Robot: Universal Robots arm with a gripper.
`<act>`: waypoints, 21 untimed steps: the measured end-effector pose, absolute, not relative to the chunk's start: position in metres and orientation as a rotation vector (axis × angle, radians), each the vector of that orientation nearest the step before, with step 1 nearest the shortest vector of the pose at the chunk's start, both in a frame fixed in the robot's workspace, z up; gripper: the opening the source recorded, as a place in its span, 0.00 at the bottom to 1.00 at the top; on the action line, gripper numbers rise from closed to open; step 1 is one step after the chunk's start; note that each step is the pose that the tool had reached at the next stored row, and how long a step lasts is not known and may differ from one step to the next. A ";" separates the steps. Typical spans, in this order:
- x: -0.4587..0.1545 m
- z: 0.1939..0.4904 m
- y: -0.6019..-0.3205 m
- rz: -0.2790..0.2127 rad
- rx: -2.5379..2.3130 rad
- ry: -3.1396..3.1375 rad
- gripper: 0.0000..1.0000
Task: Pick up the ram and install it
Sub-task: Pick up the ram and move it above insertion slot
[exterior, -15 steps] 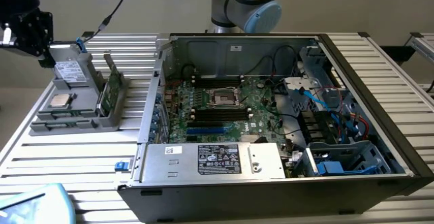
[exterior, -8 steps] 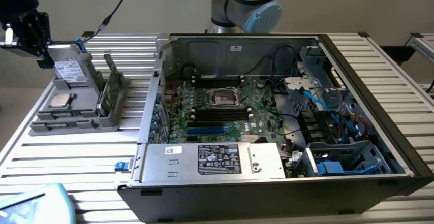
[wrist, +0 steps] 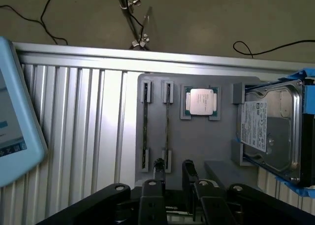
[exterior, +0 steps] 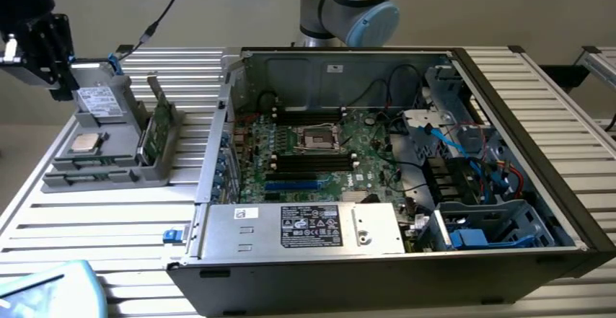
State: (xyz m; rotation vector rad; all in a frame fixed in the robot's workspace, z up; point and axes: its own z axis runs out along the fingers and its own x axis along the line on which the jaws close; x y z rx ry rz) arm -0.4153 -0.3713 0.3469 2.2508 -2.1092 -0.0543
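Two ram sticks stand on edge in slots of a grey tray [wrist: 197, 141]. In the wrist view I see them from above as thin lines: one ram stick [wrist: 145, 124] and a second ram stick [wrist: 167, 121] beside it. In the exterior view the green ram [exterior: 157, 127] stands at the tray's side nearest the camera. My gripper [wrist: 173, 170] hangs above the tray's edge, a little short of the second stick's end. It is open, with nothing between its fingers [wrist: 159, 167]. In the exterior view the gripper [exterior: 58, 80] is high at the far left, above the tray.
The tray also holds a processor [wrist: 202, 101] and a hard drive [wrist: 270, 131]. The open computer case [exterior: 539, 188] holds the motherboard [exterior: 318, 152] with black memory slots [exterior: 310, 161]. A light blue device [wrist: 15, 121] lies on the slatted table [exterior: 97, 217].
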 end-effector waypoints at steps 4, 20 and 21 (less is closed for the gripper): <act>-0.418 0.343 -0.373 -0.054 2.253 -2.107 0.31; -0.421 0.315 -0.406 -0.081 2.288 -2.060 0.31; -0.421 0.313 -0.407 -0.081 2.290 -2.058 0.31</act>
